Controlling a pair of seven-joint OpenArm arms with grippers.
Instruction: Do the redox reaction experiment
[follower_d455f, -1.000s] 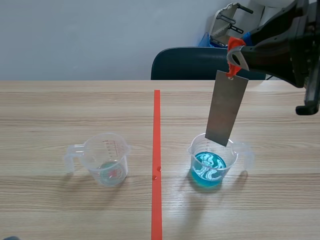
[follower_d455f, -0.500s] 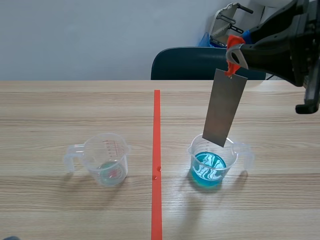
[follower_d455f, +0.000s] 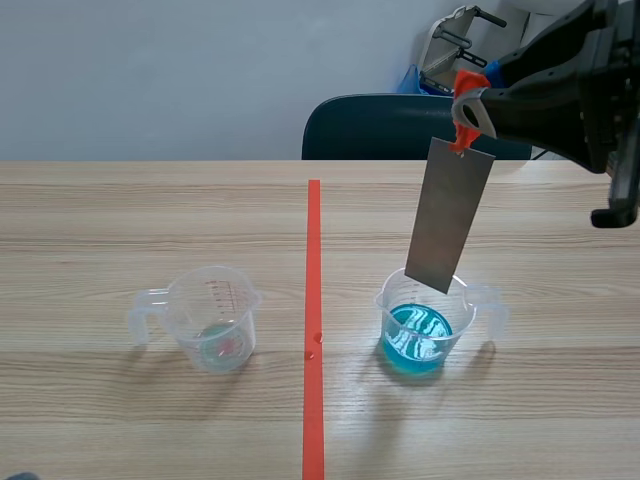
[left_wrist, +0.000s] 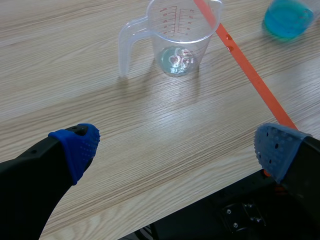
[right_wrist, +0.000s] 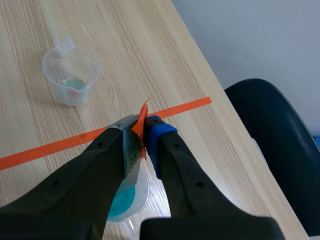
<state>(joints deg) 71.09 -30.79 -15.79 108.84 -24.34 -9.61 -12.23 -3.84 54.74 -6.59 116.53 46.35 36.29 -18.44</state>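
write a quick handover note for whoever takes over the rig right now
Right gripper: shut on the orange tab at the top of the metal strip, raised over the table.
Left gripper: open, holding nothing, low near the table's front edge.
Metal strip hangs tilted, its lower end at the rim of the cup of blue liquid, not in the liquid.
Clear cup stands across the tape line with only a pale trace at its bottom.
Done: strip gripped and brought over the blue cup.
Left: probably lowering the strip into the liquid; whether it was already dipped cannot be told.

Most of the metal strip (right_wrist: 131, 167) below the right tool (right_wrist: 143, 132)
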